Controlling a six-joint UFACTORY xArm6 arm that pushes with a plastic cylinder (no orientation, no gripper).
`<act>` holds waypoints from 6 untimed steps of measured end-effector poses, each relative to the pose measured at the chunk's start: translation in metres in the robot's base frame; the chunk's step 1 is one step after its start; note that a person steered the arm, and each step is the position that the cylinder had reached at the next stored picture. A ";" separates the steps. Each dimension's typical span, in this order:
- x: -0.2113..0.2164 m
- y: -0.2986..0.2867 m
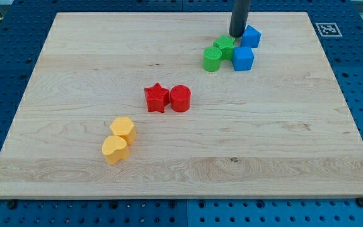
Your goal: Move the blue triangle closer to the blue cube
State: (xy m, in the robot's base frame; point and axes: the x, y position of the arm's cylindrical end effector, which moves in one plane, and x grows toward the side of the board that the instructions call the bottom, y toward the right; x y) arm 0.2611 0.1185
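Pushing step, by the look of it nearly done. Blue triangle far up the counter, just beside the blue cube, at about 12 o'clock from it. My tip at 9 o'clock of the triangle, maybe touching. Green blocks huddled at 9 o'clock of the cube. No hand on this rod, so nothing open, nothing held. Next, probably: round to 12 o'clock of the triangle, then one small soft push toward 6 o'clock.

The pale wooden bench carries eight blocks in three clusters — at the view's top right, a blue triangle, blue cube, green star and green cylinder; mid-board, a red star touching a red cylinder; lower left, two yellow blocks — touching.
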 end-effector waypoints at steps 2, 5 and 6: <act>-0.005 0.029; 0.004 0.044; 0.034 0.044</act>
